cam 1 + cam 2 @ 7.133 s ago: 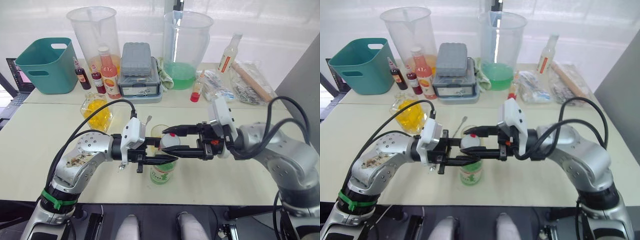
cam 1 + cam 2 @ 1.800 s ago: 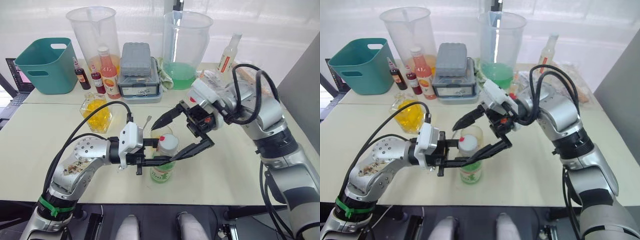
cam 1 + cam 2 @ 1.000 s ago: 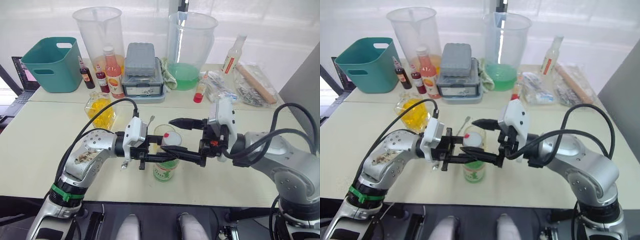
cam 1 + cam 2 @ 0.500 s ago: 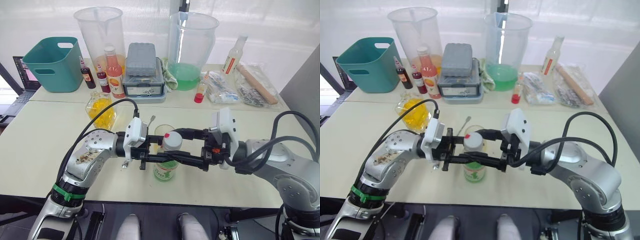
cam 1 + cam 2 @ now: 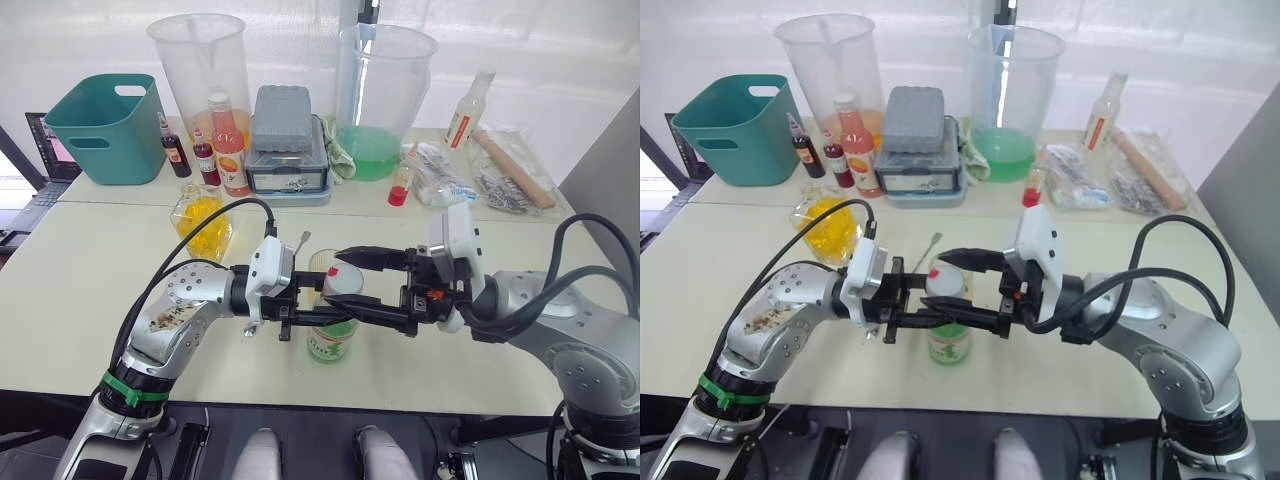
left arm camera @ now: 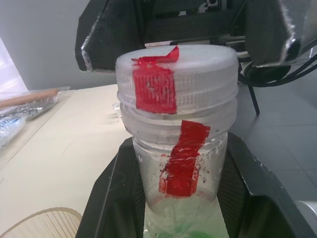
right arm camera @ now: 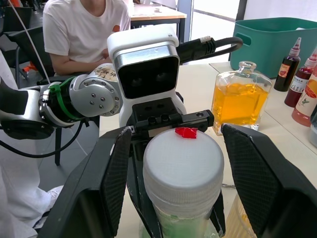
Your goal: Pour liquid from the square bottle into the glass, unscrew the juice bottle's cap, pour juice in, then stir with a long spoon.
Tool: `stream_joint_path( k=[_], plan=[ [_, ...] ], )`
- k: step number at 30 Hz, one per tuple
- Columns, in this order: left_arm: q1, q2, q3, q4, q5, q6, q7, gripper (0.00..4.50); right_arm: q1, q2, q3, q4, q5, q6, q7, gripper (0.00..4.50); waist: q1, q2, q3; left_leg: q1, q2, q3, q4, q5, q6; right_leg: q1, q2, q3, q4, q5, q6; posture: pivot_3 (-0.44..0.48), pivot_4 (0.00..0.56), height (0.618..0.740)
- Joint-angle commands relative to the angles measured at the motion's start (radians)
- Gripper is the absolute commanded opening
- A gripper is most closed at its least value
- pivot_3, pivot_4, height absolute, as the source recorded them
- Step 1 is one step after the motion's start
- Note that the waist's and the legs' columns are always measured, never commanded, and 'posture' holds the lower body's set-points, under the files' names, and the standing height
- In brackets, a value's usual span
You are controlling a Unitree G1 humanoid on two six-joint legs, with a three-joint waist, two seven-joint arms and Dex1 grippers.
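The juice bottle [image 5: 331, 328] stood upright near the front edge of the table [image 5: 80, 270], with bare tabletop open to its left and right and only a narrow strip between it and that near edge. The left hand [image 5: 322, 308] was closed on the juice bottle's neck just under the cap [image 6: 177, 79], one black finger on each side, as the left wrist view showed. The cap was on the bottle, white with a patch of red tape on top and a red strip running down over the neck.

The right hand [image 5: 341, 279] reached in from the right with its two fingers spread wide, one on either side of the cap and apart from it; in the right wrist view a clear gap lay between each finger [image 7: 255, 183] and the cap's ribbed wall. It gripped nothing.

The glass [image 5: 322, 262] stood just behind the juice bottle, close to both hands. The long spoon [image 5: 299, 243] lay on the table just behind and left of the glass. The square bottle [image 5: 201, 221], holding yellow-orange liquid [image 7: 239, 105], sat further back on the left, well apart from the hands.

Along the far edge the table was crowded: a teal bin [image 5: 103, 128], two large pitchers [image 5: 200, 70], small bottles [image 5: 228, 146] and a grey box [image 5: 288, 135].
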Motion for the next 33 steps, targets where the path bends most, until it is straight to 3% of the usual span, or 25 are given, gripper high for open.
stream_joint_path(
  k=[1, 2, 7, 12, 21, 26, 33],
  plan=[
    [0.01, 0.018, -0.01, 0.022, 0.069, 0.016, 0.033, 1.47, -0.026, 0.005, -0.009, -0.009, 0.018, -0.014, -0.012, 3.09, 0.0, 0.0, 0.0, 0.0, 0.0, 0.0, 0.0, 0.0, 0.0, 0.0, 0.0, 0.0, 0.0, 0.0, 0.0, 0.0, 0.15, 0.739],
    [0.01, 0.018, -0.01, 0.022, 0.069, 0.017, 0.033, 1.47, -0.029, 0.005, -0.008, -0.007, 0.02, -0.014, -0.014, 3.09, 0.0, 0.0, 0.0, 0.0, 0.0, 0.0, 0.0, 0.0, 0.0, 0.0, 0.0, 0.0, 0.0, 0.0, 0.0, 0.0, 0.15, 0.739],
    [0.001, 0.017, -0.01, 0.025, 0.071, 0.019, 0.036, 1.47, -0.048, -0.002, -0.003, 0.008, 0.019, -0.012, -0.01, 1.64, 0.0, 0.0, 0.0, 0.0, 0.0, 0.0, 0.0, 0.0, 0.0, 0.0, 0.0, 0.0, 0.0, 0.0, 0.0, 0.0, 0.15, 0.739],
    [-0.001, 0.015, -0.006, 0.018, 0.072, 0.026, 0.041, 1.47, -0.06, -0.018, 0.011, 0.023, 0.011, -0.003, 0.006, 1.63, 0.0, 0.0, 0.0, 0.0, 0.0, 0.0, 0.0, 0.0, 0.0, 0.0, 0.0, 0.0, 0.0, 0.0, 0.0, 0.0, 0.15, 0.739],
    [0.024, 0.024, 0.006, -0.02, 0.071, 0.037, 0.066, 1.47, -0.107, -0.049, 0.072, 0.089, -0.007, -0.015, 0.161, 1.63, -0.002, 0.0, 0.0, 0.0, 0.0, 0.0, 0.0, 0.0, 0.0, 0.0, 0.0, 0.0, 0.0, 0.0, 0.0, 0.0, 0.15, 0.739],
    [0.063, 0.037, 0.018, -0.053, 0.07, 0.042, 0.091, 1.47, -0.241, -0.097, 0.178, 0.306, -0.121, -0.134, 0.511, 1.63, -0.008, 0.0, 0.0, 0.001, 0.0, 0.001, 0.0, 0.0, 0.0, 0.0, 0.0, 0.0, 0.0, 0.0, 0.0, 0.0, 0.15, 0.739],
    [0.099, 0.049, 0.03, -0.096, 0.07, 0.054, 0.131, 1.47, -0.409, -0.032, 0.272, 0.566, -0.226, -0.23, 0.762, 1.63, -0.015, 0.0, 0.0, 0.001, 0.001, 0.0, 0.0, 0.0, 0.0, 0.0, 0.0, -0.001, 0.001, 0.001, 0.001, 0.0, 0.15, 0.739]
  ],
)
